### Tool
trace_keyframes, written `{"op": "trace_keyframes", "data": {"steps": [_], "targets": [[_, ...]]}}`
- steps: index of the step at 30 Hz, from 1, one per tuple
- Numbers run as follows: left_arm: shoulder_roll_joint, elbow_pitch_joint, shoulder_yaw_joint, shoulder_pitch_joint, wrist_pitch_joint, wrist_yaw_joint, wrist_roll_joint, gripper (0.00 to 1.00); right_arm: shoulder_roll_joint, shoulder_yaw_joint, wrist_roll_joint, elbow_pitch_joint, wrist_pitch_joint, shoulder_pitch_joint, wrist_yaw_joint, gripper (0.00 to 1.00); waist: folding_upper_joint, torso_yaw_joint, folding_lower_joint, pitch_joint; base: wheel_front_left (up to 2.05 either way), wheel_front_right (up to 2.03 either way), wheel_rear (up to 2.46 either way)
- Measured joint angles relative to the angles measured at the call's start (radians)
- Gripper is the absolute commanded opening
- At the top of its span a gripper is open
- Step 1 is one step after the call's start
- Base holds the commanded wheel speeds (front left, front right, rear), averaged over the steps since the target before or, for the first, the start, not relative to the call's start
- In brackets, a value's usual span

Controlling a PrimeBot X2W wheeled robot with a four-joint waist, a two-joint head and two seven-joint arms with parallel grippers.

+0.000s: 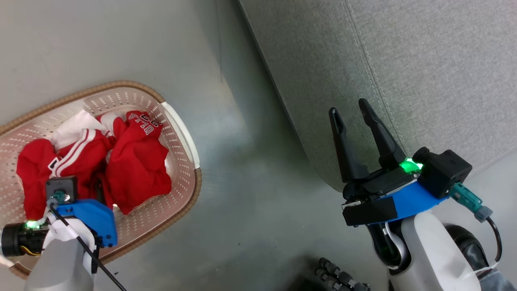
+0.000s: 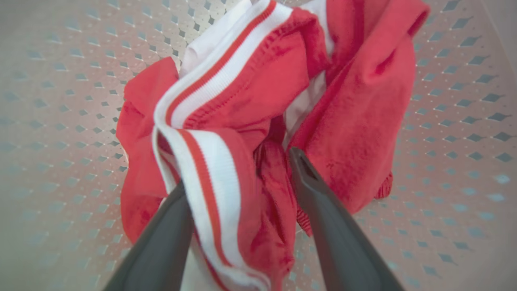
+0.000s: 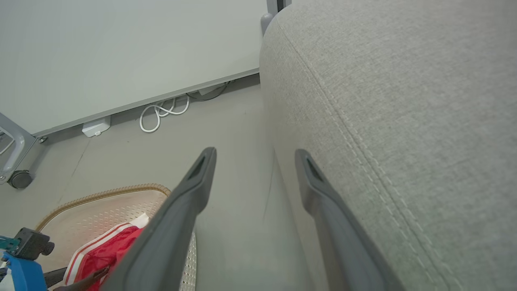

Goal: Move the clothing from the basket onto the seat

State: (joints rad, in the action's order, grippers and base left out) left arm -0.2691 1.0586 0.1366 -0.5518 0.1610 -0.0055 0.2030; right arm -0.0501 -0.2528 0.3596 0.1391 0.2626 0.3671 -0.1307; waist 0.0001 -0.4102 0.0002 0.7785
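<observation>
A smooth grey floor point(image 1: 250, 194) lay underfoot, with a faint sheen. In the right wrist view a pale wall panel point(image 3: 121, 48) rose at the far side, edged along its foot by a grey strip point(image 3: 133, 106). A looped white cable point(image 3: 161, 115) lay on the floor just beside a small white box point(image 3: 95, 127). A dark cable point(image 3: 210, 92) curved nearby. At the left edge, a grey frame leg point(image 3: 14, 147) stood on a dark caster point(image 3: 19, 179).

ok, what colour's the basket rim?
Brown woven basket rim; clearest in the head view.
</observation>
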Motion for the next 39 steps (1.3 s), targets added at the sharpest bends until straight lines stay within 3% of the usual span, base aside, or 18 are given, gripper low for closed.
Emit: {"op": "trace_keyframes", "data": {"steps": [12, 13, 15, 16, 39], "targets": [[-0.018, 0.03, 0.009, -0.039, 0.008, 0.031, 0.003, 1.0, 0.0, -0.021, 0.029, -0.005, 0.0, 0.02, 0.0, 1.0, 0.0, -0.027, -0.0001, 0.041, 0.0, 0.0, 0.0], [-0.017, 0.032, 0.01, -0.041, 0.008, 0.031, 0.003, 0.67, 0.0, -0.021, 0.03, -0.005, 0.0, 0.02, 0.0, 1.0, 0.0, -0.028, -0.0001, 0.04, 0.0, 0.0, 0.0], [-0.017, 0.038, 0.011, -0.043, 0.007, 0.032, 0.007, 0.11, 0.0, -0.023, 0.031, -0.003, 0.0, 0.02, 0.0, 1.0, -0.0001, -0.03, -0.0001, 0.037, 0.0, 0.0, 0.0], [-0.016, 0.039, 0.013, -0.043, 0.007, 0.032, 0.007, 0.0, 0.0, -0.023, 0.031, -0.002, 0.0, 0.02, 0.0, 1.0, 0.0, -0.03, -0.0001, 0.035, 0.0, 0.0, 0.0], [0.024, 0.062, 0.059, -0.055, 0.029, 0.04, 0.022, 0.0, 0.0, -0.007, 0.014, 0.005, 0.0, 0.02, 0.0, 1.0, -0.0001, 0.008, -0.0001, -0.001, 0.0, 0.0, 0.0]]}}
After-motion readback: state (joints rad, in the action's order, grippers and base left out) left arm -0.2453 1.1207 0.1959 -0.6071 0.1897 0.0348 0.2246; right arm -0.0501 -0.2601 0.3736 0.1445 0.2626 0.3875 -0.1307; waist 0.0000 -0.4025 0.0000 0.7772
